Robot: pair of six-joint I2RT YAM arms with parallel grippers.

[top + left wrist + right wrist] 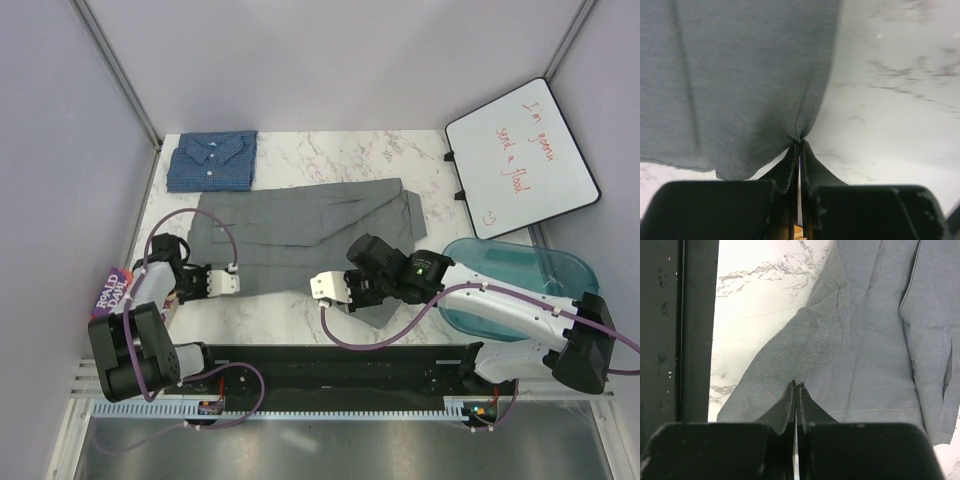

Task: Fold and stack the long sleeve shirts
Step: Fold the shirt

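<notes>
Lying spread across the middle of the marble worktop [330, 150]: grey shirt [300, 220]. Left hand [230, 281] clenched on its near-left edge; right hand [325, 288] clenched on its near-right corner. Folded blue checked shirt [212, 160] at far-left corner.

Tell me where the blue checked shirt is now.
In the top view the blue checked shirt lies folded at the far left corner of the table, just beyond the left end of the grey shirt.

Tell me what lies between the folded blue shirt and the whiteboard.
Bare marble tabletop separates blue shirt and whiteboard in the top view; the grey shirt lies nearer.
</notes>
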